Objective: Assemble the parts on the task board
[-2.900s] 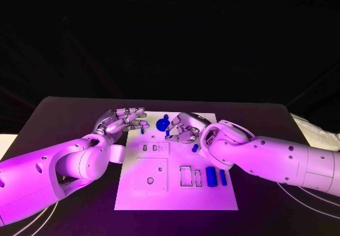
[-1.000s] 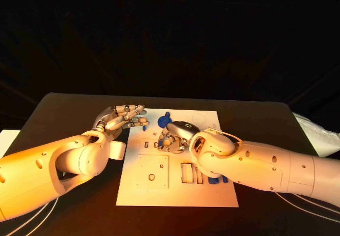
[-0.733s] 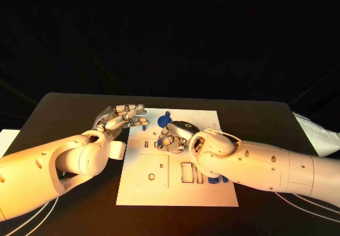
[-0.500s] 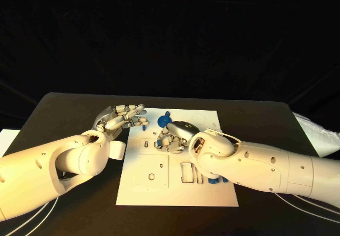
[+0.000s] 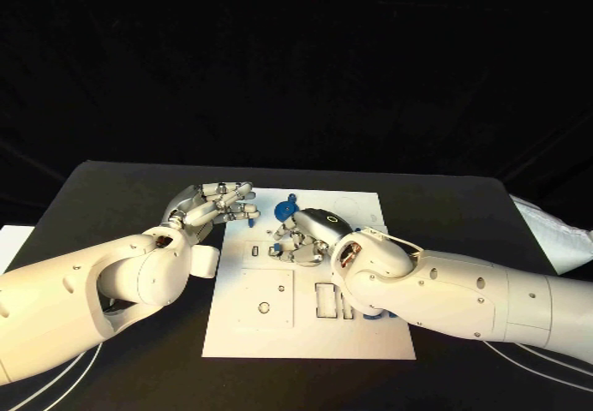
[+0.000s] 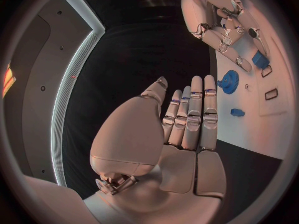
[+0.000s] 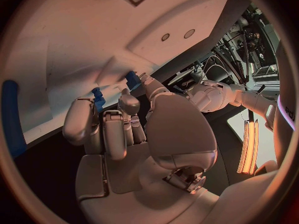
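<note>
While reaching in over the dark tabletop point(image 5: 111, 184) from the left, hovers at the far left corner of the white board point(image 5: 248, 334): left hand point(image 5: 217, 205). Holds nothing. Seen from its own wrist with fingers point(image 6: 190, 114) stretched out straight and lying side by side, thumb set off to one side. Palm turned toward the board.

Just beside those fingertips, on the board's far left edge: small blue peg point(image 5: 251, 219), apart from the hand. Next along, near the board's far edge: round blue toothed wheel point(image 5: 287, 208), also standing untouched, between the two hands.

Further right, bent down over the far half of the board, close to the small slots point(image 5: 262, 252) cut there: right hand point(image 5: 302, 240). Fingers curled inward and bunched, just opened off a small blue block point(image 7: 97, 98) at their tips. Same block visible from the left wrist under those fingertips point(image 6: 260, 59), standing on the white board.

Nearer the robot, in the middle of the board: rectangular cut-outs point(image 5: 324, 301), partly covered by the right forearm. Beside them on the right: long blue bar point(image 7: 12, 117), lying flat on the board.
</note>
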### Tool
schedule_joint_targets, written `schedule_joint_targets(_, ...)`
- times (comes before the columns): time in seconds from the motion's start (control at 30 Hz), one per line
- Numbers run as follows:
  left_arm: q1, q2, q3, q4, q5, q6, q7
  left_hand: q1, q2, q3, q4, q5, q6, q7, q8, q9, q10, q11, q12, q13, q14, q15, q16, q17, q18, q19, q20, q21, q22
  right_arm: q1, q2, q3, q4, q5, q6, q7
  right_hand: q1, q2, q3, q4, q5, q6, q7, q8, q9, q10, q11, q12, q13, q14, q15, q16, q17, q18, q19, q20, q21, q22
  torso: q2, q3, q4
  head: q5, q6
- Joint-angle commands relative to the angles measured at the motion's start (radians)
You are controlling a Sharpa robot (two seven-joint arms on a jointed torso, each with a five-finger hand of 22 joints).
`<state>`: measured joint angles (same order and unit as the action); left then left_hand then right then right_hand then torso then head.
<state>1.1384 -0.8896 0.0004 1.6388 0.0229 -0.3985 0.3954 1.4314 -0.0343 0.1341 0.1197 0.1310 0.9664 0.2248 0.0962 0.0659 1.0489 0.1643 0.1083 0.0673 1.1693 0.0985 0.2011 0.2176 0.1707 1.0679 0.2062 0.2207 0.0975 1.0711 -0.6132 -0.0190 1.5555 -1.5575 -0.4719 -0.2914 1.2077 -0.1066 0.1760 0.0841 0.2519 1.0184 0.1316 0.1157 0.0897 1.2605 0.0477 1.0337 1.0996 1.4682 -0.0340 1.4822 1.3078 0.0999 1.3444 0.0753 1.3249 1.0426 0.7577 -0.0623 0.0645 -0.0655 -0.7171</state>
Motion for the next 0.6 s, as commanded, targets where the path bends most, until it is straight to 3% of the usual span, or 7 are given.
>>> schedule_joint_targets(0.03,0.000,0.003,0.001,-0.001,-0.010,0.021,0.000,0.005,0.005,0.002,-0.010,-0.004,-0.002,0.004,-0.006,-0.001,-0.002,0.000,-0.005,-0.001,0.014,0.001,0.002,0.006,0.011,0.016,-0.002,-0.002,0.000,-0.002,-0.006,0.000,0.010,-0.006,-0.091,0.042,0.000,-0.013,-0.008,0.000,0.006,-0.008,0.001,-0.005,-0.001,-0.006,-0.001,-0.005,-0.003,0.067,0.006,-0.004,0.106,0.002,-0.008,0.001,-0.004,-0.002,0.000,0.0007,-0.0004,0.001,0.000)
schedule_joint_targets(0.2,0.000,0.003,0.001,-0.006,-0.065,0.009,-0.042,-0.008,0.006,0.008,-0.019,-0.003,0.017,-0.016,0.000,0.002,0.040,-0.023,0.009,0.005,0.131,-0.036,0.093,0.063,0.013,0.112,-0.035,0.053,0.027,-0.002,-0.035,0.004,0.038,0.022,-0.138,0.136,0.002,-0.020,-0.036,0.007,0.012,-0.033,0.007,-0.016,-0.006,-0.016,0.004,-0.013,-0.013,0.067,0.010,-0.006,0.104,0.003,-0.011,0.004,-0.010,-0.010,0.000,0.0015,-0.0011,0.004,0.001)
schedule_joint_targets(0.33,0.000,-0.001,0.001,-0.007,-0.172,0.005,-0.159,-0.060,0.005,0.007,0.014,-0.007,0.074,-0.063,0.024,0.012,0.158,-0.077,0.058,0.031,0.296,-0.090,0.318,0.206,0.014,0.252,-0.088,0.163,0.088,0.013,-0.091,0.014,0.078,0.122,-0.117,0.283,0.008,-0.014,-0.041,0.008,0.014,-0.038,0.008,-0.018,-0.008,-0.018,0.006,-0.012,-0.014,0.065,0.011,-0.011,0.097,0.004,-0.014,0.005,-0.013,-0.015,-0.003,0.0024,-0.0019,0.007,0.002)
schedule_joint_targets(0.43,0.001,-0.005,0.001,-0.006,-0.265,0.011,-0.269,-0.079,-0.008,0.004,0.030,-0.009,0.102,-0.097,0.037,0.019,0.246,-0.107,0.122,0.074,0.359,-0.125,0.776,0.660,0.011,0.321,-0.122,0.248,0.139,0.037,-0.141,0.018,0.109,0.230,-0.090,0.356,0.023,-0.002,-0.041,0.005,0.023,-0.039,0.010,-0.017,-0.009,-0.025,0.007,-0.017,-0.019,0.062,0.013,-0.017,0.089,0.005,-0.018,0.007,-0.018,-0.023,-0.006,0.0052,-0.0051,0.013,0.002)
schedule_joint_targets(0.47,0.002,-0.006,0.001,-0.006,-0.305,0.016,-0.317,-0.076,0.002,0.012,0.032,-0.007,0.115,-0.101,0.044,0.023,0.267,-0.114,0.148,0.095,0.360,-0.131,0.885,0.775,0.010,0.328,-0.131,0.274,0.158,0.047,-0.161,0.019,0.121,0.266,-0.081,0.373,0.031,0.002,-0.041,0.002,0.029,-0.039,0.010,-0.016,-0.009,-0.030,0.007,-0.022,-0.024,0.060,0.013,-0.021,0.082,0.006,-0.021,0.007,-0.022,-0.030,-0.009,0.0072,-0.0071,0.016,0.001)
schedule_joint_targets(0.5,0.004,-0.007,0.001,-0.005,-0.348,0.024,-0.368,-0.068,0.009,0.024,0.028,-0.007,0.133,-0.115,0.056,0.030,0.307,-0.130,0.202,0.136,0.376,-0.146,1.068,0.976,-0.002,0.359,-0.145,0.397,0.285,0.058,-0.180,0.020,0.132,0.300,-0.074,0.385,0.037,0.006,-0.041,0.000,0.033,-0.039,0.010,-0.016,-0.009,-0.032,0.007,-0.024,-0.026,0.059,0.013,-0.023,0.080,0.007,-0.023,0.007,-0.024,-0.032,-0.010,0.0084,-0.0081,0.018,0.000)
schedule_joint_targets(0.6,0.026,0.000,0.001,-0.013,-0.512,0.098,-0.564,-0.094,-0.001,0.034,0.051,-0.012,0.138,-0.142,0.084,0.056,0.264,-0.153,0.379,0.308,0.366,-0.155,1.224,1.151,-0.037,0.350,-0.156,0.635,0.534,0.099,-0.246,0.021,0.161,0.416,-0.053,0.402,0.046,0.014,-0.040,-0.002,0.038,-0.038,0.010,-0.014,-0.010,-0.033,0.007,-0.024,-0.027,0.059,0.013,-0.024,0.079,0.007,-0.024,0.008,-0.026,-0.034,-0.015,0.0136,-0.0142,0.026,-0.002)
